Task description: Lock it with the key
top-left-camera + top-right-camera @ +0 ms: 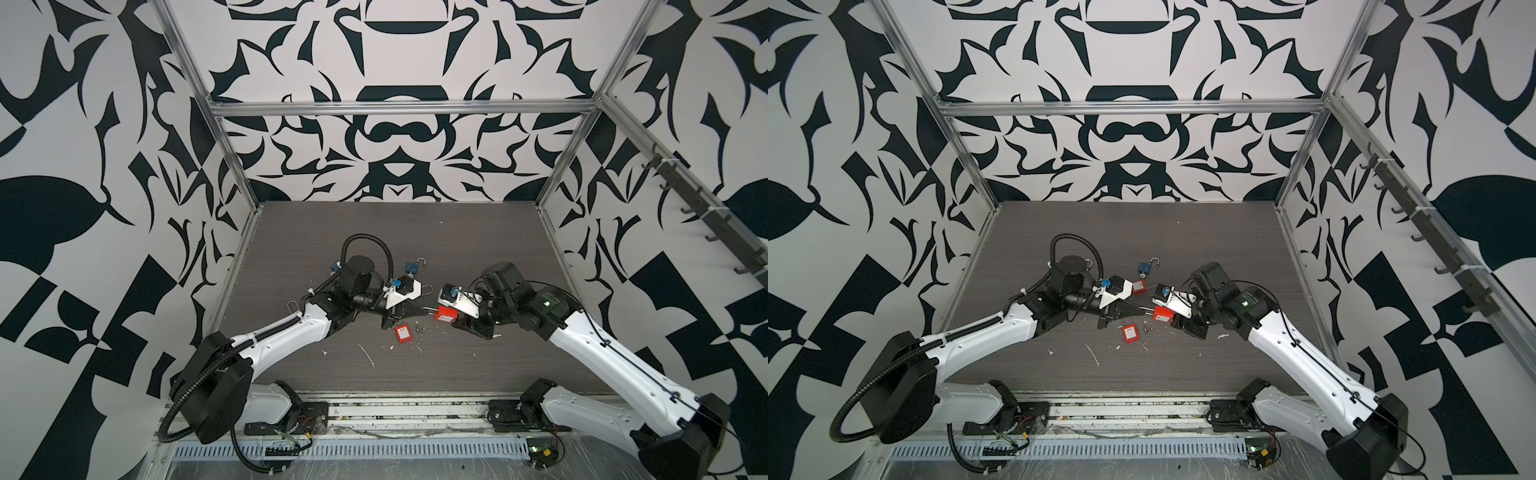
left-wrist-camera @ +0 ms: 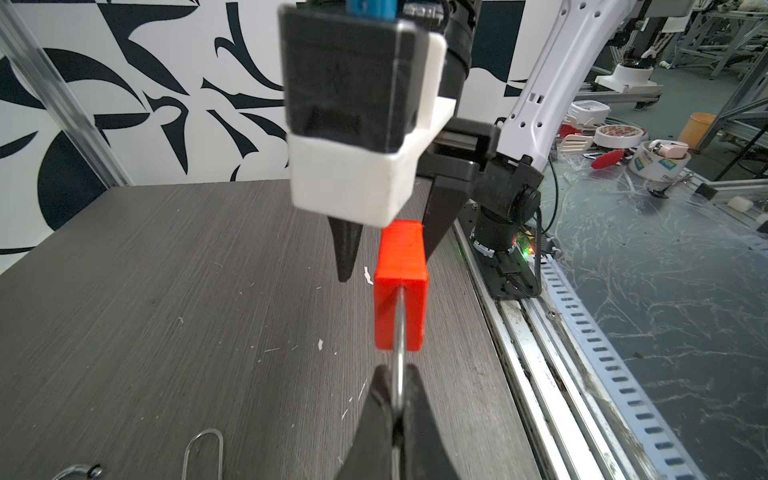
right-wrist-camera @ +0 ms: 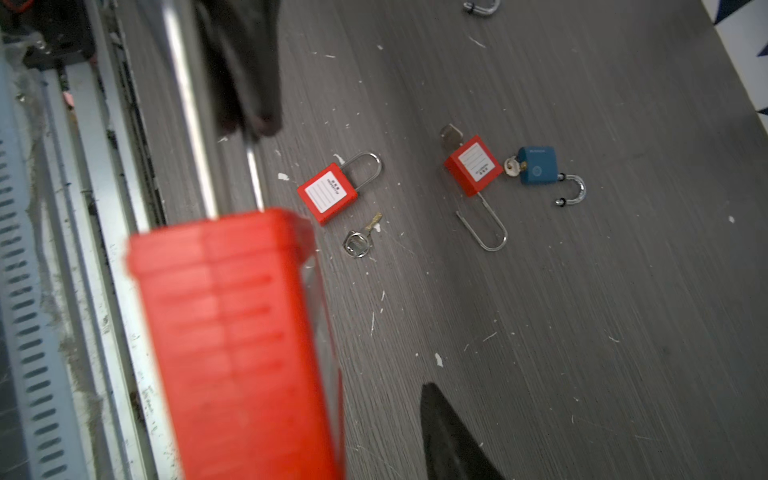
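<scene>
Red plastic fills the right wrist view: the red padlock (image 3: 237, 340) is held up between the two arms, near the front middle of the counter (image 1: 478, 249) in both top views (image 1: 446, 314). My left jaws are pinched fully together on its steel shackle (image 2: 399, 328), which the left wrist view shows edge-on. My right jaws stand partly open around the body. That same view shows one fingertip (image 2: 345, 262) clear of the plastic, so nothing is clamped there.

Only the right wrist camera shows me the key (image 3: 359, 241) plainly. It lies loose on the counter just beside a second red padlock (image 3: 328, 195) whose shackle is closed. Farther off, that camera shows a third red padlock (image 3: 473, 164) with a long open shackle. Just beside it is a blue padlock (image 3: 538, 164), also open, with its own key in the base. In a top view the third red padlock (image 1: 1138, 286) peeks out past the left wrist camera (image 1: 1115, 286).
</scene>
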Motion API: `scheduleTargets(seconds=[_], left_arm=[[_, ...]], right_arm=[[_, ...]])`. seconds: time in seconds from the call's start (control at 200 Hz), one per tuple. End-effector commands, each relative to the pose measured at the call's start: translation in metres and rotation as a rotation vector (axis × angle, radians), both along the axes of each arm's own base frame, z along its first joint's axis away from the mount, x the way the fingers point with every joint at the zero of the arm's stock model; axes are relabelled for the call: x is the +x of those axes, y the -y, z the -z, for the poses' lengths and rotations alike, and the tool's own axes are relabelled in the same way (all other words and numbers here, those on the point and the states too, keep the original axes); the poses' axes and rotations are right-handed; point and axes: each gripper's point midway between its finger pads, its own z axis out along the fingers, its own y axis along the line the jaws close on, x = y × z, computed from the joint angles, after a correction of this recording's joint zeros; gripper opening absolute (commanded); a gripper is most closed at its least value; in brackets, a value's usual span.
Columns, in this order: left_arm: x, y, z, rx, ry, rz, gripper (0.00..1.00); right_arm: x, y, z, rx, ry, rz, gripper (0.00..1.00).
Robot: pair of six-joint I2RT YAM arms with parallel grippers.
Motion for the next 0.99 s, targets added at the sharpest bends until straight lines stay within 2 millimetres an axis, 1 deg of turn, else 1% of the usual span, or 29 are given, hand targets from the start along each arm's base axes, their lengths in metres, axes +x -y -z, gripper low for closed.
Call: scheduleTargets(seconds=[0.0, 0.155, 0.275, 0.335, 0.38, 0.53, 0.625, 0.77, 0.855, 0.99], left_arm=[[-0.004, -0.002, -0.015, -0.046, 0.031, 0.015, 0.0], [-0.004, -0.003, -0.015, -0.043, 0.039, 0.011, 0.0], [-0.003, -0.003, -0.014, -0.035, 0.039, 0.012, 0.0], [-0.003, -0.002, -0.014, -0.033, 0.04, 0.014, 0.0], [-0.003, -0.002, -0.013, -0.031, 0.04, 0.015, 0.0], [-0.003, -0.001, -0.012, -0.024, 0.032, 0.018, 0.0], [-0.004, -0.001, -0.011, -0.023, 0.029, 0.022, 0.0], [-0.004, -0.001, -0.011, -0.021, 0.03, 0.021, 0.0], [-0.004, 0.0, -0.01, -0.014, 0.027, 0.023, 0.0], [-0.003, 0.0, -0.008, -0.007, 0.035, 0.025, 0.0]], right_arm=[[0.011, -0.001, -0.02, 0.032, 0.128, -0.009, 0.52], [-0.013, 0.008, -0.022, 0.003, 0.083, -0.076, 0.56], [-0.028, 0.013, -0.025, -0.014, 0.025, -0.092, 0.59], [-0.032, 0.013, -0.029, -0.011, 0.009, -0.097, 0.6], [-0.031, 0.013, -0.034, -0.006, 0.015, -0.097, 0.6], [-0.023, 0.009, -0.046, 0.015, 0.079, -0.102, 0.53], [-0.018, 0.009, -0.042, -0.019, 0.092, -0.118, 0.48], [-0.018, 0.006, -0.034, -0.047, 0.048, -0.151, 0.42], [-0.016, 0.004, -0.035, -0.039, 0.06, -0.162, 0.39], [-0.013, 0.0, -0.038, -0.028, 0.096, -0.185, 0.3]])
